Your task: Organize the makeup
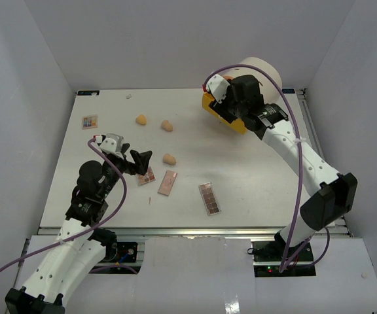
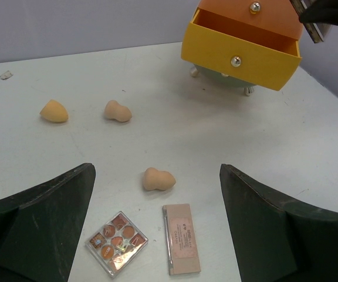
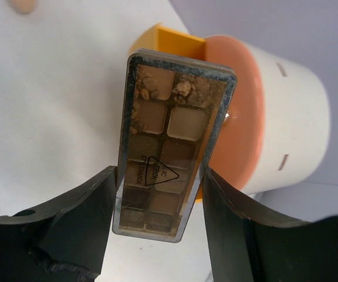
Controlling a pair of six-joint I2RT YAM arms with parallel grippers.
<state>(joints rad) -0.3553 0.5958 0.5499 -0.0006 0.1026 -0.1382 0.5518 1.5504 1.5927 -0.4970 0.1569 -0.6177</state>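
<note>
Palette (image 3: 172,135) pinched in right gripper (image 3: 160,176) could snag the far drawer (image 3: 163,38) rim if released tilted. Left gripper (image 1: 138,163) spread, empty.

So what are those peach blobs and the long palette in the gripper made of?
The peach blobs look like soft foam sponge: matte, rounded, no shine. The long palette seems to be a hard dark plastic case, probably with a clear lid, since a sticker sits over the pans. Inside are pressed powders in browns, with some crumbled at one end.
</note>
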